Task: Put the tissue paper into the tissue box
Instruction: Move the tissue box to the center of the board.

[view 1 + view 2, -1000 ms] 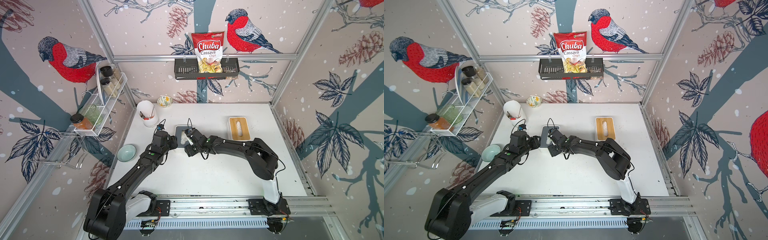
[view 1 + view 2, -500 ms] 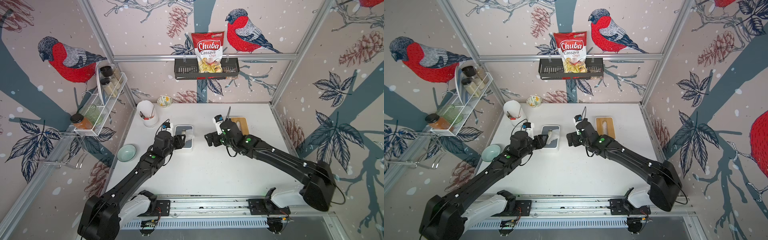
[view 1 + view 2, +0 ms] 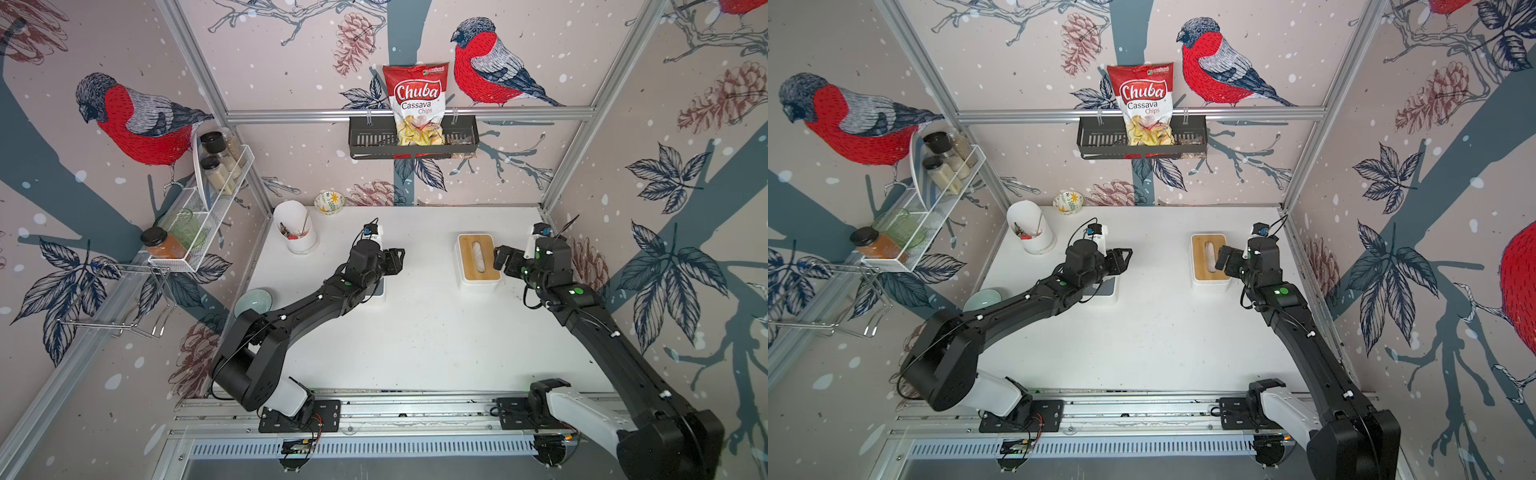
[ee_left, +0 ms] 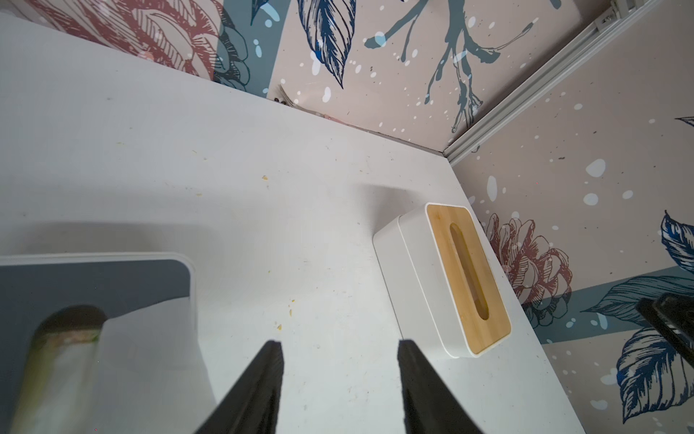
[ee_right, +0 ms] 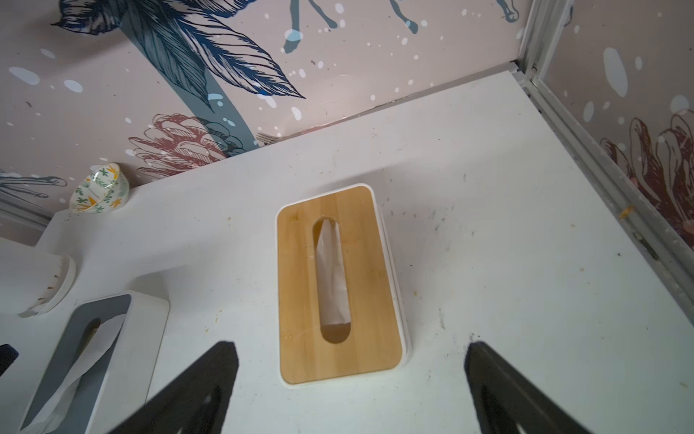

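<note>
White tabletop (image 3: 415, 332) filled my screens, closed in by bird-and-pinecone wallpaper. I saw the left gripper (image 4: 340, 347) hanging over the grey-topped tissue box (image 4: 94, 282), its fingers roughly half apart with only bare table between them, gripping nothing. The tissue paper (image 4: 150, 338) rose out of that box's slot and lay draped across the lid toward one edge, part inside and part out; in both top views the left arm hid most of that box. The right gripper (image 5: 350, 344) was spread wide and empty, poised at the near end of the wooden-lidded tissue box (image 5: 371, 285); from above it sat at that box's right-hand edge (image 3: 500, 262), and I could not tell whether it touched the lid. A folded tissue (image 5: 332, 278) lay down inside the wooden lid's slot. The two boxes stood well apart on the table; a white utensil holder (image 3: 297, 232) and a patterned bowl (image 3: 329, 202) stood near the far-left corner; a pale green bowl (image 3: 253, 301) sat by the left wall.
</note>
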### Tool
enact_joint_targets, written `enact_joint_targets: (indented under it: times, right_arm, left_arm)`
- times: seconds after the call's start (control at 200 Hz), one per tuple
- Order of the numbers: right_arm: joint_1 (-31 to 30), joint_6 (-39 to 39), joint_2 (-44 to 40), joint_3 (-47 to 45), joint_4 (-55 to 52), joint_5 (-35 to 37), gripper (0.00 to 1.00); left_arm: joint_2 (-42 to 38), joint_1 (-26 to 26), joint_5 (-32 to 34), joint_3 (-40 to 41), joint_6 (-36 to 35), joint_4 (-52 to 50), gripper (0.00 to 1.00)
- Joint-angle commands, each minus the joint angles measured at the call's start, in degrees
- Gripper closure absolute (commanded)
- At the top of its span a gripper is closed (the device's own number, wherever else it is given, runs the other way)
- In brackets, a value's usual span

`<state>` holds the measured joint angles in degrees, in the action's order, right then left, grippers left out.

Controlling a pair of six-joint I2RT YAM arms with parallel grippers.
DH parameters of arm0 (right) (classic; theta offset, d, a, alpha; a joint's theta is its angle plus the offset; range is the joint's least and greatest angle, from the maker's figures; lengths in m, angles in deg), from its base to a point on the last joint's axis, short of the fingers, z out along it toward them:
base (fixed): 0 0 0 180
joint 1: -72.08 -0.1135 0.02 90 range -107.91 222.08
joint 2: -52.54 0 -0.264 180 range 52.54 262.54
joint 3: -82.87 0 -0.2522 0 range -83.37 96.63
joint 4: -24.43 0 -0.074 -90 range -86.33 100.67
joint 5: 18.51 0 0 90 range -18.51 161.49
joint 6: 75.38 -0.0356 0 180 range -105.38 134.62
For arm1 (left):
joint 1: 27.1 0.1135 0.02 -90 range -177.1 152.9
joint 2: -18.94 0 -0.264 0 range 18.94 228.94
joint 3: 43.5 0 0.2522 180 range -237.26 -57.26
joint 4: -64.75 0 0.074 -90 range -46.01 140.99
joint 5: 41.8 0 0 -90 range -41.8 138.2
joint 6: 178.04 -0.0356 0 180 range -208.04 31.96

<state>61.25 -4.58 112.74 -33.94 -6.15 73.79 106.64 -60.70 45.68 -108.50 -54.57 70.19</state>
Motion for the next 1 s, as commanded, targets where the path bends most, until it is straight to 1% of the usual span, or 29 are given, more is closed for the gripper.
enact_joint_targets:
  times: [0.0,0.045,0.1,0.185,0.38,0.51,0.565,0.705,0.895,0.995]
  right_arm:
    - [3.7,1.3,1.4,-0.7,1.5,-4.7,0.01]
    - [5.2,1.4,2.0,-0.7,2.0,-6.7,0.01]
    - [6.3,1.4,2.8,-0.3,2.4,-6.6,0.01]
    - [7.7,1.5,4.1,0.1,3.1,-7.2,0.01]
    - [7.7,2.9,9.2,2.9,0.8,-6.3,0.00]
    - [7.6,3.3,11.3,3.9,0.5,-6.0,0.00]
    - [7.5,3.4,13.8,4.7,0.4,-5.8,0.00]
    - [6.2,4.9,18.8,9.9,-3.0,-3.4,0.00]
    - [5.6,5.4,20.7,11.5,-2.7,-3.0,0.00]
    - [4.7,5.9,22.8,12.5,-3.3,-1.4,0.00]
  left_arm:
    - [2.6,-2.0,-1.8,1.2,-4.3,9.5,0.46]
    - [3.6,-3.0,-2.4,3.1,-5.6,12.1,0.46]
    - [4.9,-4.1,-3.4,4.7,-7.2,15.1,0.46]
    - [7.1,-5.0,-4.0,5.3,-9.5,16.8,0.46]
    - [7.0,-5.3,-3.3,6.8,-10.1,20.0,0.45]
    - [6.4,-5.3,-2.2,7.7,-10.6,20.3,0.45]
    - [6.4,-5.4,-1.6,8.1,-10.5,20.3,0.45]
    - [6.8,-5.4,-1.5,7.9,-10.5,20.3,0.45]
    - [7.2,-5.4,-1.0,7.6,-10.8,19.8,0.45]
    - [7.1,-5.4,-0.9,7.6,-10.9,19.8,0.45]
